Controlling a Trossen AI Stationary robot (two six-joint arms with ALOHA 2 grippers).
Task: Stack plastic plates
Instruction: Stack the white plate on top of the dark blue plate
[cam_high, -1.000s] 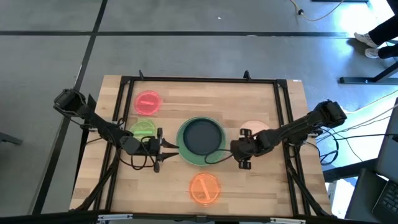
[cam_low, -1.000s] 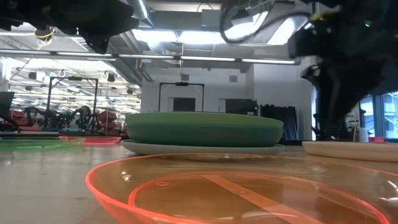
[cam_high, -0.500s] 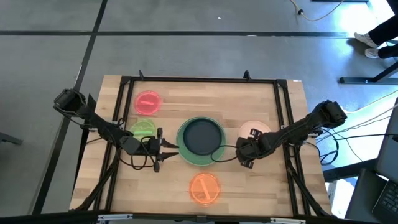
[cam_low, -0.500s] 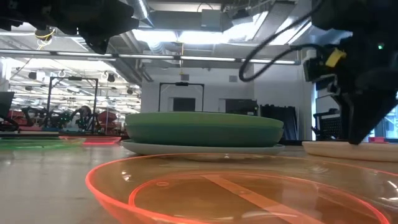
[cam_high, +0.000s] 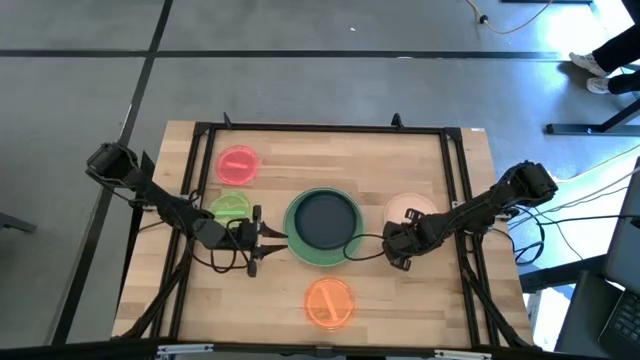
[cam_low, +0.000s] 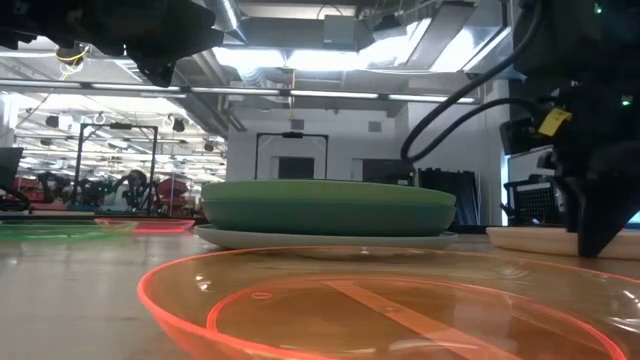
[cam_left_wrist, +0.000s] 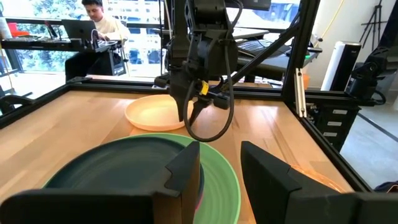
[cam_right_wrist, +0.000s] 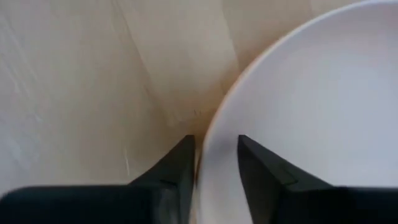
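Peach plastic is the material now straddled by the right gripper (cam_high: 397, 250), whose fingers (cam_right_wrist: 177, 168) are seen in the right wrist view set narrowly apart on either side of the rim of the peach plate (cam_high: 410, 212), not yet closed on it and holding nothing. Over the last second this gripper has been withdrawn from beside the central stack and lowered to the near edge of the peach plate; the move is judged to mark the start of the next pick, with closure on the rim and a lift toward the stack as the likely call. The stack (cam_high: 323, 226) is shown at table centre: a navy plate (cam_high: 323, 218) nested in a green plate (cam_high: 300, 245), with a pale plate (cam_low: 300, 239) visible beneath in the low view. Still unstacked are a red-pink plate (cam_high: 237, 165), a lime plate (cam_high: 230, 207) and an orange plate (cam_high: 328, 302), all well apart from the stack. The left gripper (cam_high: 262, 240) is unmoved just beside the stack's left edge, its fingers (cam_left_wrist: 185, 169) parted and empty.
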